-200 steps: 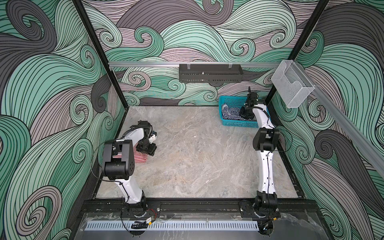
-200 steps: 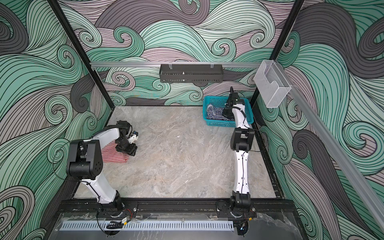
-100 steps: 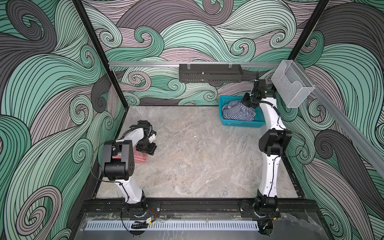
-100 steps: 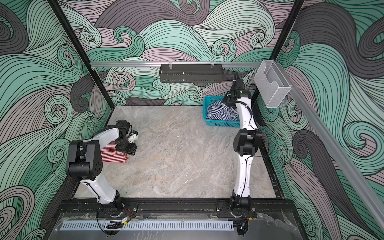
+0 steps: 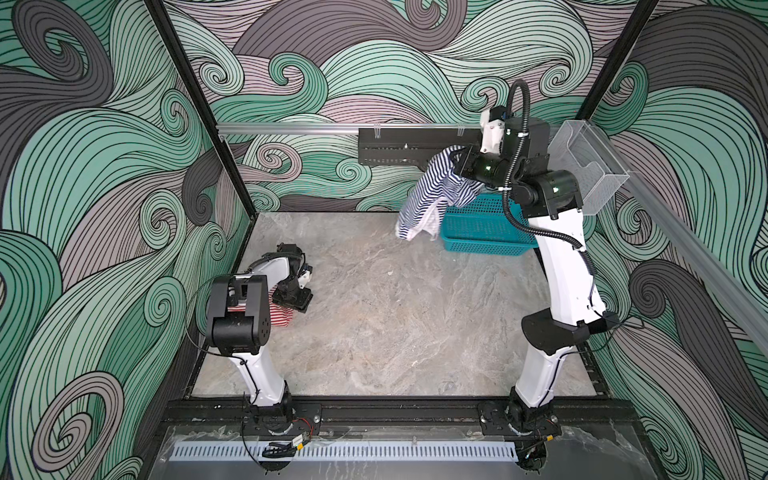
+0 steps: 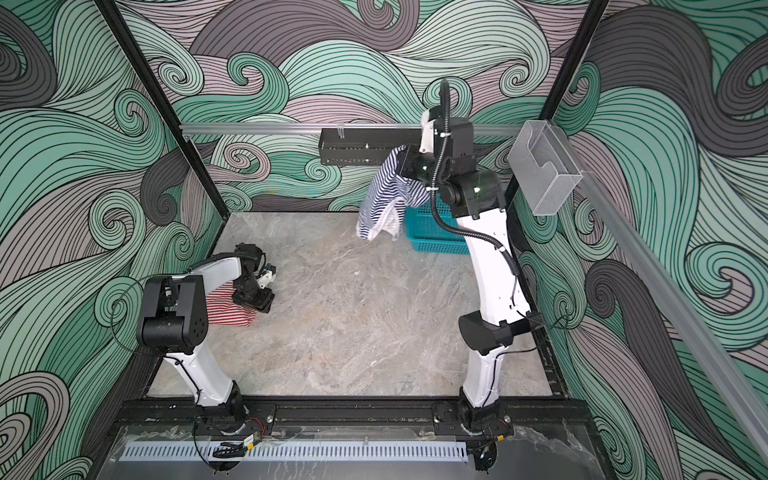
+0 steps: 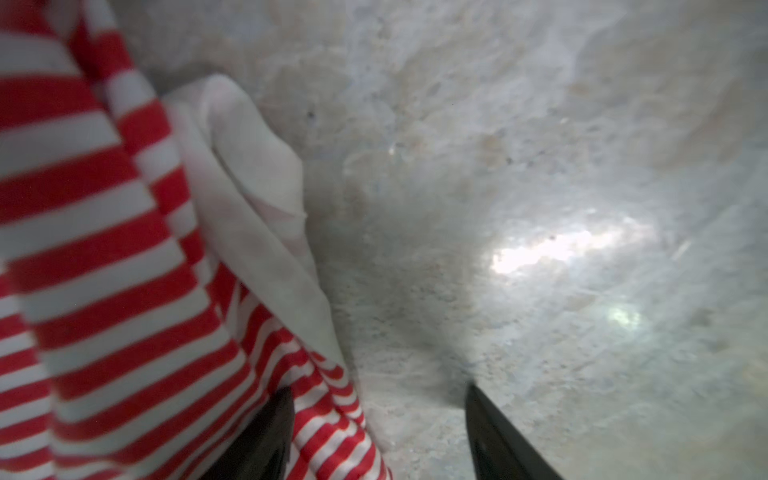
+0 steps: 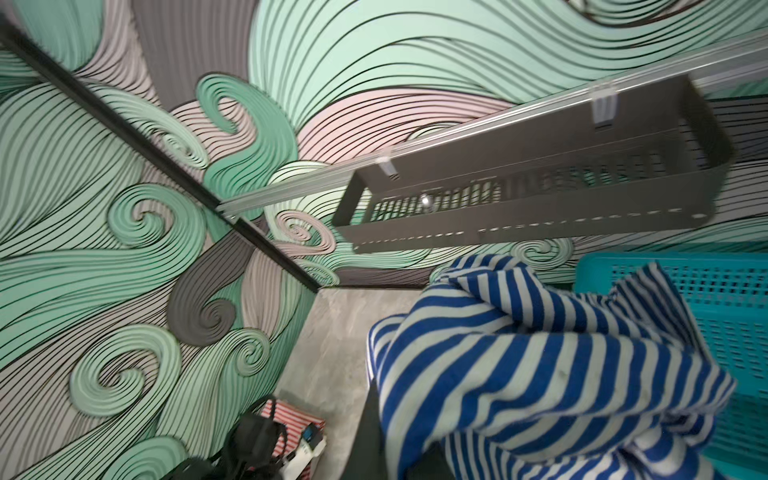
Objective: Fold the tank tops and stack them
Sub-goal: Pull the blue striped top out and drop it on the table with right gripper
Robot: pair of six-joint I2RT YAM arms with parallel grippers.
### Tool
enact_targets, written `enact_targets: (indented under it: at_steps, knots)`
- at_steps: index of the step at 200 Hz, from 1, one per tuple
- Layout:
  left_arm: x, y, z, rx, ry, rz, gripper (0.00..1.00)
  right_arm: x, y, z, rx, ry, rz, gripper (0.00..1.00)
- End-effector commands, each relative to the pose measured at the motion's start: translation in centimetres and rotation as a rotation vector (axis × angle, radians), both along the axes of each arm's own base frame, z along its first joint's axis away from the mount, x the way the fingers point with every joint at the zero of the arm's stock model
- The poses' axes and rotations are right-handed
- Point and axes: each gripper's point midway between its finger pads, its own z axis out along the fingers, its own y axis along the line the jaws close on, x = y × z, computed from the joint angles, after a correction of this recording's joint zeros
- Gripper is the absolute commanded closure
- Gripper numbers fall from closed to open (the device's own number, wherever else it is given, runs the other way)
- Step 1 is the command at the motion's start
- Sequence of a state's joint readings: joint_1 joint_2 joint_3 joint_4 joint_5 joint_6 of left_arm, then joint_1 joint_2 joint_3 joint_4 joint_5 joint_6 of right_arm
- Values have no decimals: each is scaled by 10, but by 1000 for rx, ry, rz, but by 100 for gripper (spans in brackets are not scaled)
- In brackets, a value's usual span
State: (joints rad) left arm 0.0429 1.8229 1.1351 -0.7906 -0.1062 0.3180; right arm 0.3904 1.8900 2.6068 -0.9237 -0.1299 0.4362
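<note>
High beside teal basket (image 5: 486,237), right claw (image 5: 455,160) clamped on hanging navy-and-white tank top (image 5: 428,195), left claw (image 7: 378,419) spread at red-and-white tank top (image 7: 104,249) edge

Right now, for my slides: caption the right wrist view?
Navy-striped tank top bunched up close, teal basket beside it, dark rack on the wall.

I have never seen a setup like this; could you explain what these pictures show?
Two white robot arms, left and right, stand at the near edge of a marble-look table. Two pictures look down from one overhead camera pair; the other two come from cameras on each arm's wrist. The right jaws are shut on a navy-and-white tank top, hanging in the air beside the teal basket. The left jaws stand open, low at the edge of the red-and-white tank top lying on the table.
</note>
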Motion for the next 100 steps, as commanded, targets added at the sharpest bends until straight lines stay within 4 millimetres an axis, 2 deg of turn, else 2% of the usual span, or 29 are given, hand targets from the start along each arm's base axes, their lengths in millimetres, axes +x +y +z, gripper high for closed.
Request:
enact_targets:
  at_steps: [1,14,29,57,77,100]
  knots:
    - [7,24,-4,99,3,63,32,-6,40,-19,-21,34,102,100]
    - [6,29,-5,94,18,92,33,-10,64,-31,-33,54,149,100]
    - [6,30,-2,74,10,110,33,-12,86,-53,-56,102,183,100]
    - [2,12,17,-30,-33,110,34,-15,115,-121,-101,224,211,100]
    - [-1,-5,37,-110,-87,88,34,-20,119,-184,-114,333,203,100]
    - [-6,-23,57,-167,-121,41,33,-35,104,-260,-171,480,144,100]
